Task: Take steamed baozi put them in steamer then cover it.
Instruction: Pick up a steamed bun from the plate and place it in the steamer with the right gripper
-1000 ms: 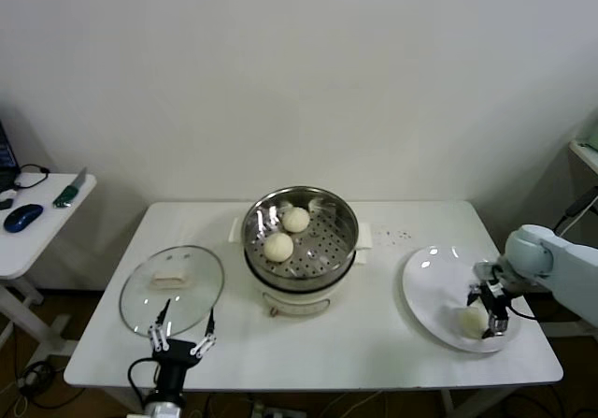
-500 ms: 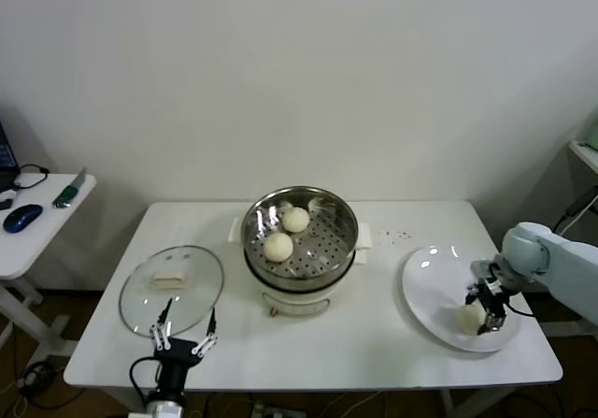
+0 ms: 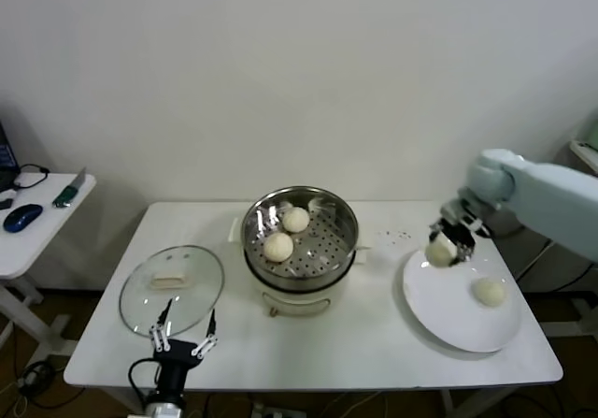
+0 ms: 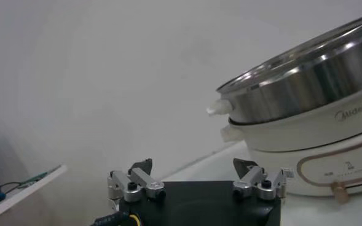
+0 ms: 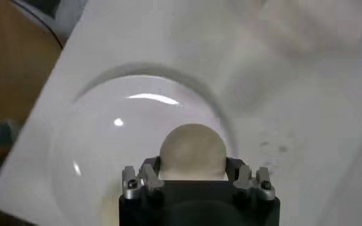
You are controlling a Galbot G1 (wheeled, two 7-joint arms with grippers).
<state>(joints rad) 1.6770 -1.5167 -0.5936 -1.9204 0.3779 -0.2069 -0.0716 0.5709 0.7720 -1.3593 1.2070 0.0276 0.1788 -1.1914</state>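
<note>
Two cream-white baozi point(image 3: 296, 219) point(image 3: 277, 247) lie in the shiny steel steamer point(image 3: 344, 214) on its white pot base at the table's middle. My right gripper point(image 3: 445, 247) is shut on a third baozi point(image 3: 439, 252), held in the air above the left rim of the white plate point(image 3: 447, 308); in the right wrist view the bun point(image 5: 192, 152) sits between the jaws. A fourth baozi point(image 3: 489, 292) lies on the plate. My left gripper point(image 3: 183, 336) is open and empty at the table's front left edge, and shows open in the left wrist view point(image 4: 195, 174).
A round clear glass lid point(image 3: 172, 289) lies flat on the table left of the steamer, just beyond my left gripper. A side table point(image 3: 28, 236) with a mouse and small items stands at far left. The steamer side shows in the left wrist view point(image 4: 303, 83).
My right gripper has closed on a baozi from the plate, lifted it and moved left toward the steamer. A second baozi on the plate is now uncovered. The left arm has not moved.
</note>
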